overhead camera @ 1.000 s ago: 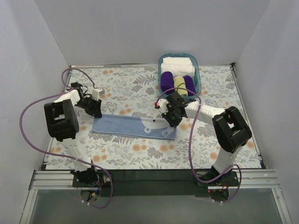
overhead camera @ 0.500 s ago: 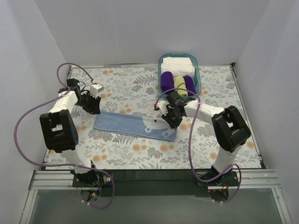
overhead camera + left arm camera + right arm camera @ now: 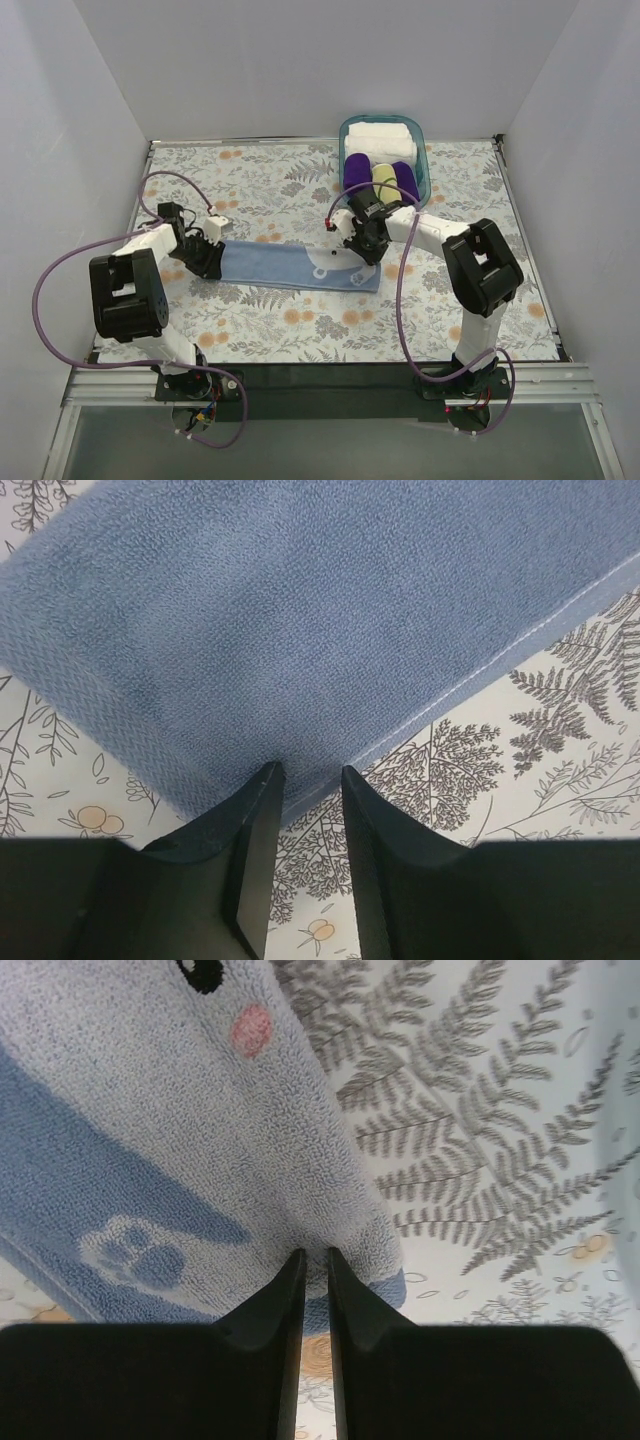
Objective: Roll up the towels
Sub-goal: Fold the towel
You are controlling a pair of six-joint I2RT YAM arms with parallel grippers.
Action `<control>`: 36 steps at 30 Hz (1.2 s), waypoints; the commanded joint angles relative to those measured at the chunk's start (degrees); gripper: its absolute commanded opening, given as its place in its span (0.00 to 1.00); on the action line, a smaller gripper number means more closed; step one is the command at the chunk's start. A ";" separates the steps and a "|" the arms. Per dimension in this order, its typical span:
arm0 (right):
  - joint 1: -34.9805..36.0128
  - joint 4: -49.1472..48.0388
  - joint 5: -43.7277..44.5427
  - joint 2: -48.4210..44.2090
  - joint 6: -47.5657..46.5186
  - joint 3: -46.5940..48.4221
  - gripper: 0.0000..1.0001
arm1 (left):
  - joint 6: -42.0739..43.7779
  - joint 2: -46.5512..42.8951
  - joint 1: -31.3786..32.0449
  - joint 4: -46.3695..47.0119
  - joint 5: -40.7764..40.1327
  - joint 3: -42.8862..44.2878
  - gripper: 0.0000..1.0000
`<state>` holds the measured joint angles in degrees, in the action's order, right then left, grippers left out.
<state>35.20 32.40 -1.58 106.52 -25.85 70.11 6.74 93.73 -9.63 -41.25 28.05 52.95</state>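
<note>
A light blue towel (image 3: 280, 266) with a white animal print lies flat across the middle of the floral table. Its plain left end (image 3: 300, 610) fills the left wrist view. My left gripper (image 3: 207, 261) sits low at that end, and its jaws (image 3: 307, 772) stand a little apart with their tips at the hem. My right gripper (image 3: 362, 248) is at the towel's right end, jaws (image 3: 316, 1252) slightly apart with their tips at the edge of the printed cloth (image 3: 150, 1160). A pale yellow-green towel (image 3: 383, 180) lies rolled in the basket.
A teal basket (image 3: 426, 160) stands at the back right, just beyond my right gripper. It holds white folded towels (image 3: 380, 138) and purple rolls (image 3: 356, 172) beside the yellow-green one. White walls close in the floral tablecloth (image 3: 270, 190) on three sides.
My left gripper has moved a little towards the front at the towel's left end, with its jaws apart. The right gripper drew the right end slightly farther back.
</note>
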 commanded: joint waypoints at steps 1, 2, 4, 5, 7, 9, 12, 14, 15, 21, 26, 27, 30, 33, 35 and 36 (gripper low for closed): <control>-1.54 -1.02 7.91 4.48 -3.68 1.52 0.18 | 3.01 -0.83 0.31 0.31 -1.69 -2.93 0.27; -1.54 -1.03 8.26 4.66 -3.69 2.31 0.18 | 4.14 -0.83 0.57 -2.23 -0.56 -3.37 0.26; -1.98 -1.03 9.14 4.31 -3.42 4.68 0.18 | 6.25 -1.79 2.49 -4.70 2.52 -5.21 0.25; -1.98 -0.94 9.23 3.53 -3.33 5.21 0.19 | 6.44 -2.41 3.64 -6.19 2.88 -5.92 0.24; -2.50 -0.59 8.97 0.90 -2.37 6.00 0.21 | 6.79 -4.68 6.98 -7.43 3.67 -7.50 0.24; -3.20 0.73 6.17 -2.26 -0.79 5.66 0.24 | 6.79 -6.36 8.83 -8.75 3.07 -8.21 0.23; -4.17 1.52 3.97 -8.95 2.36 3.03 0.33 | 6.00 -9.53 8.84 -9.72 1.48 -7.69 0.24; -4.70 2.22 3.08 -12.72 4.21 0.05 0.36 | 5.83 -10.41 8.84 -10.86 0.78 -6.46 0.25; -5.05 2.40 2.99 -13.52 5.53 -1.19 0.40 | 5.83 -10.50 8.84 -11.04 0.51 -6.02 0.26; -10.32 3.19 -2.97 -13.19 14.41 -6.03 0.40 | 6.17 -11.64 8.84 -9.29 -7.48 -4.52 0.30; -13.05 1.53 -3.87 -9.32 19.07 -6.30 0.40 | 6.53 -11.20 7.70 -7.79 -9.25 -5.05 0.30; -14.10 0.91 -3.95 -9.14 19.43 -6.47 0.41 | 6.35 -11.47 7.52 -7.88 -8.98 -4.70 0.30; -16.03 -1.02 -7.79 -8.35 21.18 -6.91 0.42 | 6.18 -11.73 7.52 -7.96 -7.84 -4.26 0.31; -17.00 -1.55 -12.28 -6.50 21.89 -6.82 0.42 | 5.83 -11.64 7.61 -8.05 -7.31 -3.91 0.32; -17.53 -2.52 -14.05 -6.59 22.33 -6.91 0.42 | 5.91 -11.82 7.52 -8.05 -7.05 -3.99 0.32; -17.62 -2.69 -15.63 -6.85 22.77 -7.00 0.42 | 5.91 -11.91 7.52 -8.14 -7.13 -3.99 0.32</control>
<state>17.98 32.03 -11.09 99.72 -5.37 62.87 12.36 84.25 -1.98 -50.06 20.27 47.44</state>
